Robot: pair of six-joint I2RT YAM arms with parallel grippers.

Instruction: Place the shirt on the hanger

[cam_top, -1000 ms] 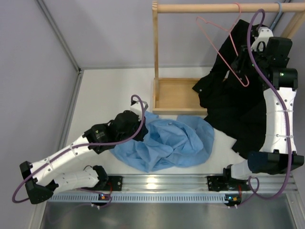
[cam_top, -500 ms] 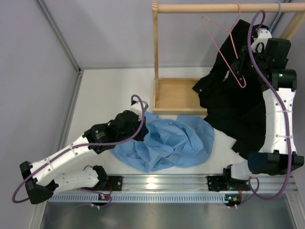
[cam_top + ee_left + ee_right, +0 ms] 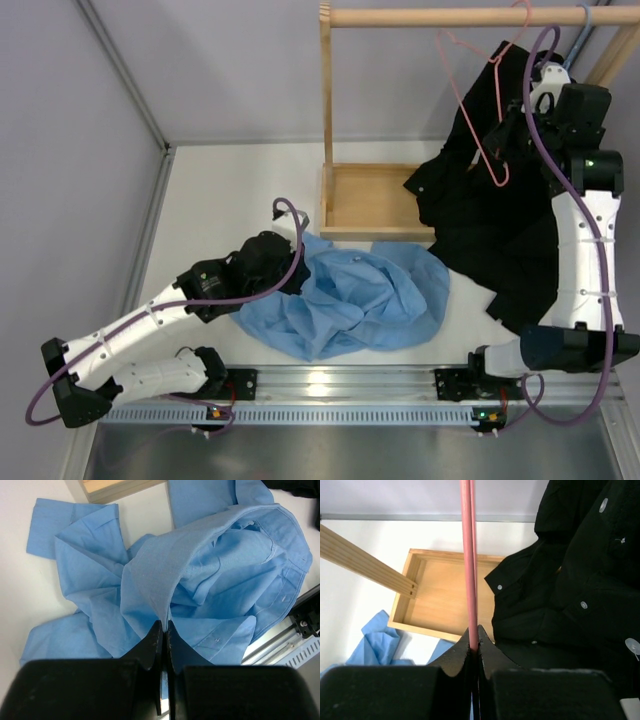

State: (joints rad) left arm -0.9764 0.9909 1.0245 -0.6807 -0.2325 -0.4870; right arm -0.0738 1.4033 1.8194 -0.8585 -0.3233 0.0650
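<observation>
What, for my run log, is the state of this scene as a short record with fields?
left gripper: fingers shut on a fold of the light blue shirt
right gripper: fingers shut on the pink wire hanger
light blue shirt: crumpled on the table, not on the hanger
pink wire hanger: tilted, hook up at the wooden rail
black shirt: hangs at the rack's right side, draping onto the table
wooden tray: rack base, just beyond the light blue shirt
</observation>
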